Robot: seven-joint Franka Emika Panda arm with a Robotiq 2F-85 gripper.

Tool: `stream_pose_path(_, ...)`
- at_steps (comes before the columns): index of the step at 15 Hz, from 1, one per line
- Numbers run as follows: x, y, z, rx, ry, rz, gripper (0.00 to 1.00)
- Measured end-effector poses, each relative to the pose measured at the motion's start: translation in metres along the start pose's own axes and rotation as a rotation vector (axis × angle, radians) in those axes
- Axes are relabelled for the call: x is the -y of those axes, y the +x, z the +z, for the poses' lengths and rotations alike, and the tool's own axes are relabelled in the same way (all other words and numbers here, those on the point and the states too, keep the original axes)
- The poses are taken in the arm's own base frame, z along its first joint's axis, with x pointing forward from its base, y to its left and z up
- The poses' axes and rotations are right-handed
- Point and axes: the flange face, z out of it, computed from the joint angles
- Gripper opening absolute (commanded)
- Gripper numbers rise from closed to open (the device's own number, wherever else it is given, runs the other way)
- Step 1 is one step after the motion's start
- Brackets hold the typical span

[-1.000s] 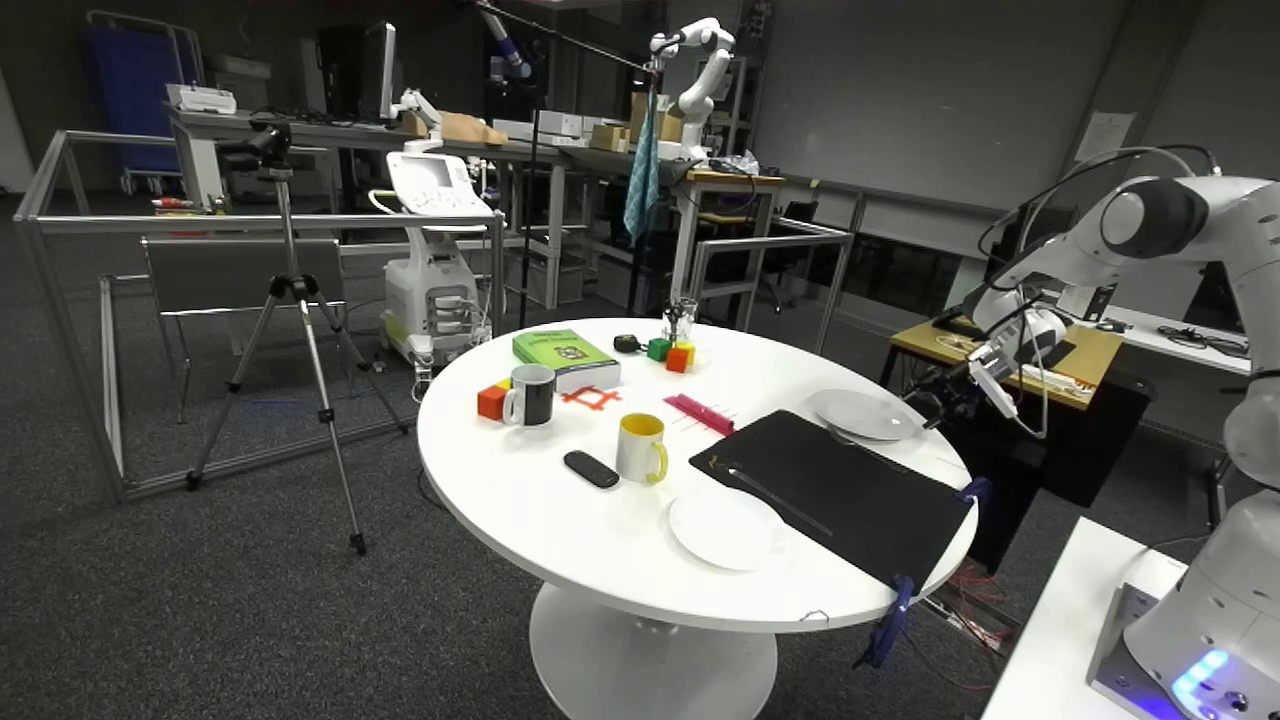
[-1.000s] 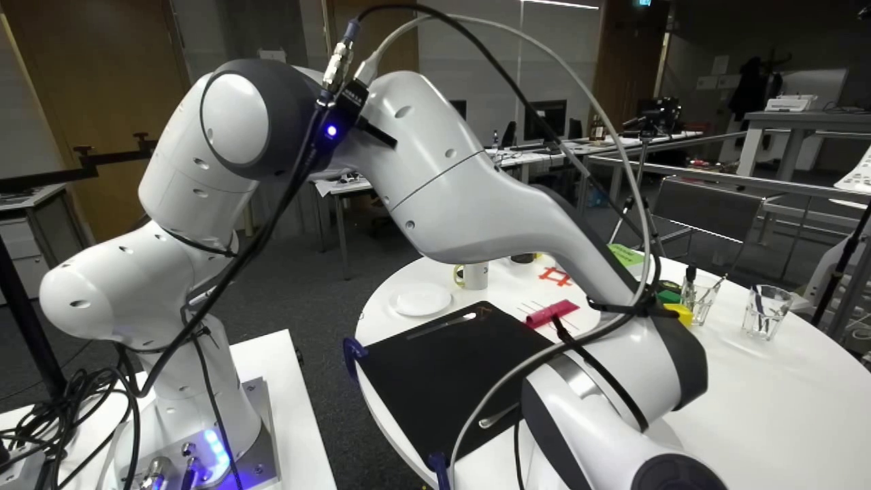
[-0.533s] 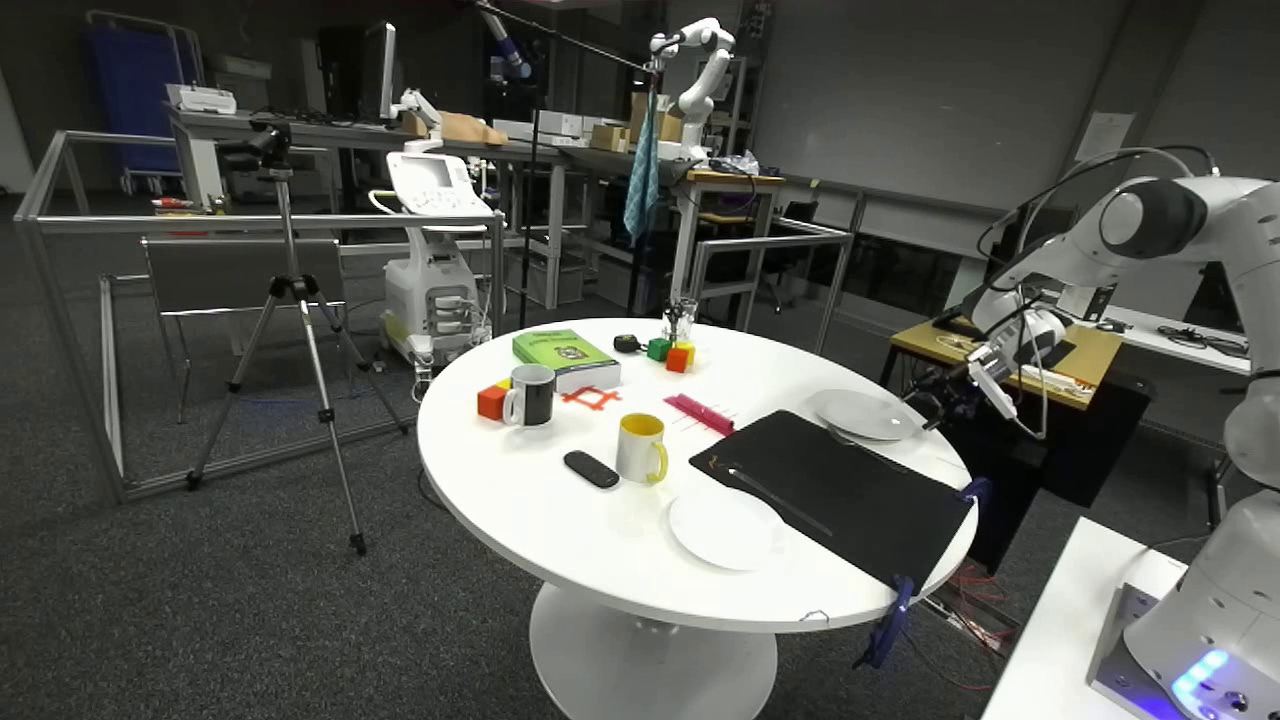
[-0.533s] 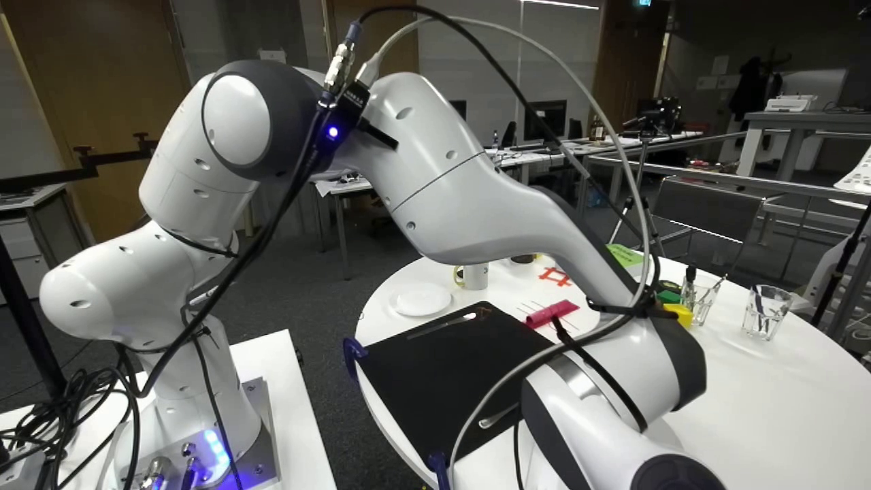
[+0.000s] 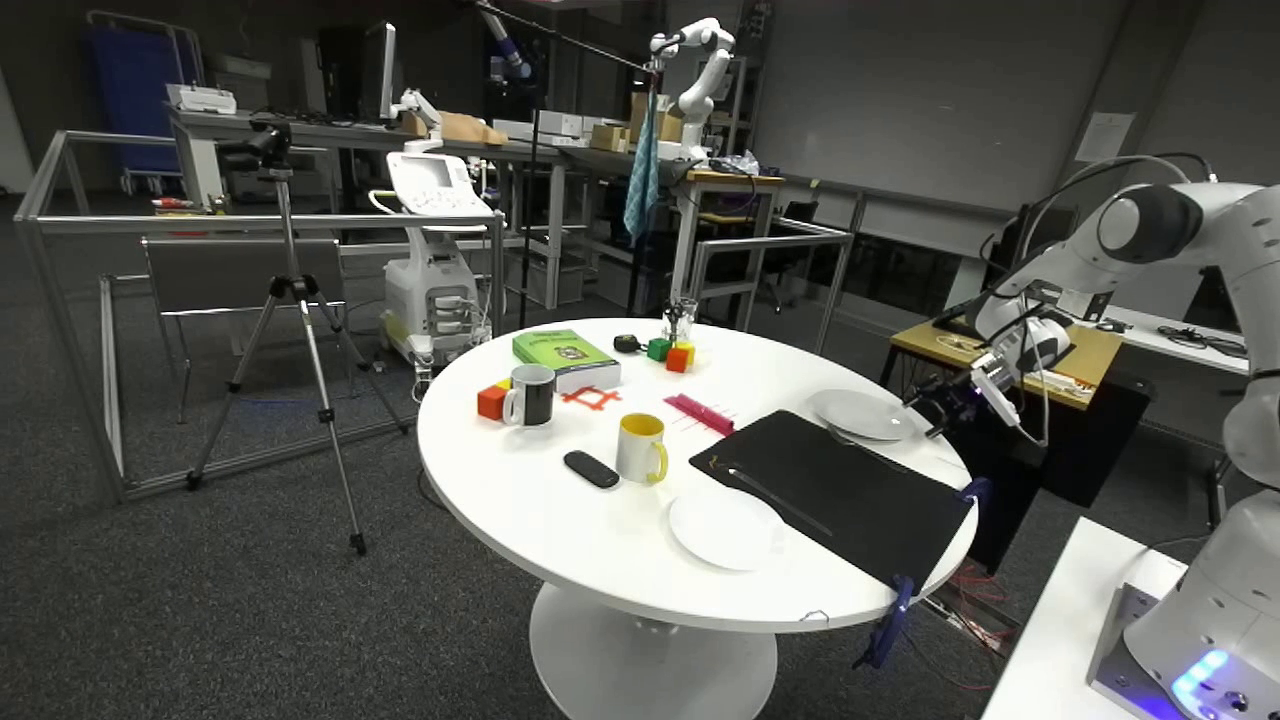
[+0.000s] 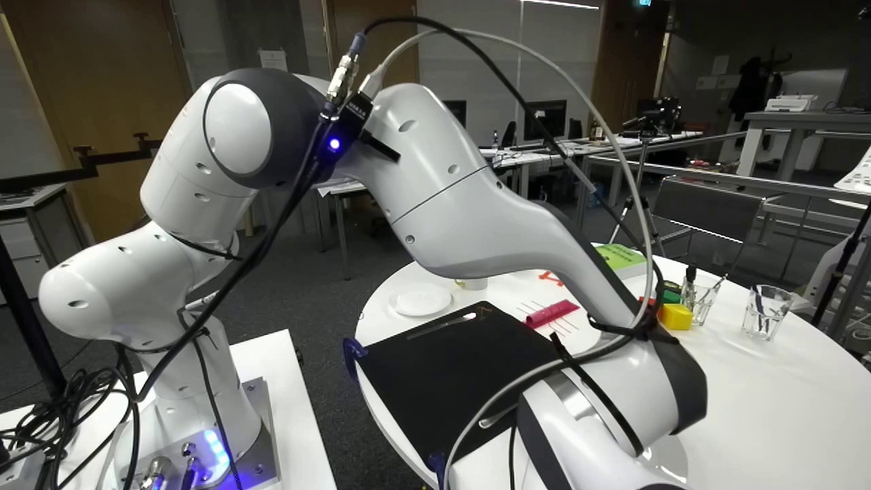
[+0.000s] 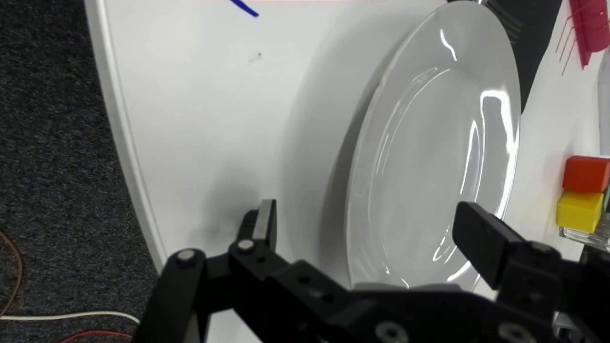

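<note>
My gripper (image 7: 366, 212) stands open at the edge of the round table (image 7: 200, 119), holding nothing. In the wrist view the near rim of a white plate (image 7: 429, 143) shows between the fingers. One finger (image 7: 267, 224) is on the table side of the rim, the other (image 7: 479, 238) appears over the plate. Whether either touches it I cannot tell. In an exterior view the gripper (image 5: 921, 418) is beside that plate (image 5: 863, 415), at the mat's far end. The arm hides most of the plate (image 6: 670, 459) in an exterior view that leaves the gripper out of frame.
A black mat (image 5: 850, 490) with utensils lies beside the plate, clamped by blue clamps (image 5: 890, 620). Also on the table are another white plate (image 5: 725, 527), a yellow-handled mug (image 5: 638, 450), a dark mug (image 5: 532, 395), a green book (image 5: 565, 350), a pink holder (image 5: 702, 413) and several cubes (image 5: 678, 358).
Over the last half second the arm has sunk a little and the gripper has tilted, its fingers now closer to the plate. The objects on the table have not moved.
</note>
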Motion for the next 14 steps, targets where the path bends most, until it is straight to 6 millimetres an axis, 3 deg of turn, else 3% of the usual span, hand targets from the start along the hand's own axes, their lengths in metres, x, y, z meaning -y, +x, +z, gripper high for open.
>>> stream_pose_path(14, -0.0007, 0.0012, 0.0072, -0.01, 0.074, 0.004, 1.0)
